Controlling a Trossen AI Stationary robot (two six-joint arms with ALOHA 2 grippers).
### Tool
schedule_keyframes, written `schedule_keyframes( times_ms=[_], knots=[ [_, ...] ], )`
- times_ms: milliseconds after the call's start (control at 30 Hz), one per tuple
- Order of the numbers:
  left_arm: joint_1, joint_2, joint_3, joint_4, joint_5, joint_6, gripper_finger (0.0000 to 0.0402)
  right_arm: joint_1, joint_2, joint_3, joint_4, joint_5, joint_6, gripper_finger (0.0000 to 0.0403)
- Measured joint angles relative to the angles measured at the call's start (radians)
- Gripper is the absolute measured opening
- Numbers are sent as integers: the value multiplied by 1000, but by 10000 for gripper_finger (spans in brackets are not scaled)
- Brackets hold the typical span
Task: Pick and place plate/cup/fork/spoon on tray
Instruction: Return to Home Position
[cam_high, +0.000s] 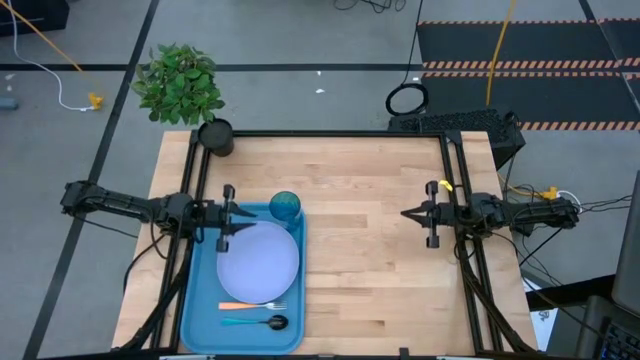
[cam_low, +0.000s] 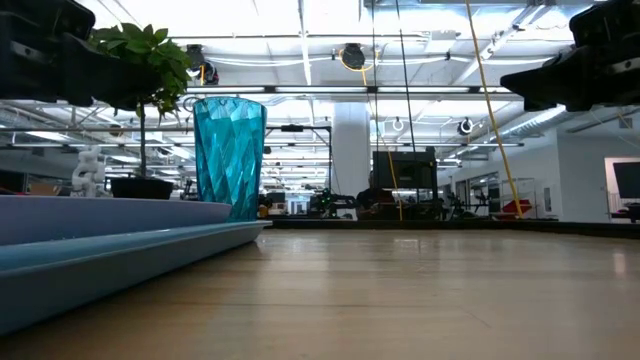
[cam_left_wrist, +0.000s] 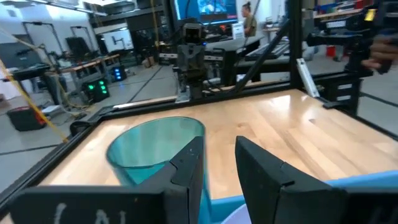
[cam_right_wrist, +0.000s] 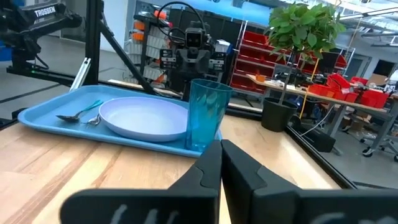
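The blue tray (cam_high: 200, 300) lies at the table's near left. On it rest the pale plate (cam_high: 258, 262) and, at its far right corner, the upright teal cup (cam_high: 286, 206). The orange-handled fork (cam_high: 255, 305) and the blue-handled spoon (cam_high: 262, 322) lie flat near its near edge. My left gripper (cam_high: 240, 217) hovers over the tray's far part, just left of the cup (cam_left_wrist: 149, 149). It is open and empty (cam_left_wrist: 219, 146). My right gripper (cam_high: 408, 214) hangs over the table's right part, shut and empty (cam_right_wrist: 221, 149).
A green plant (cam_high: 180, 82) in a black pot (cam_high: 215, 137) stands at the table's far left corner. A black frame rail (cam_high: 320, 135) runs along the table's far edge. Bare wood (cam_high: 370, 260) lies between the tray and the right arm.
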Motion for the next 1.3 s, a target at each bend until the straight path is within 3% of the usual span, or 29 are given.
schedule_keyframes(
  times_ms=[233, 467, 800, 1300],
  knots=[
    [0, 0, 0, -11, 83, 6, 88, 0, 3, 0, 100, 3, -37, 0],
    [3, 0, 0, -50, 120, 9, 7, 0, 3, -1, 108, 2, -38, 0],
    [40, -20, 0, -56, 120, -3, 7, 0, 3, -1, 113, 2, -38, 0],
    [48, -216, 0, -150, 145, -26, 7, 0, 3, -1, 115, 1, -38, 0]
  ],
)
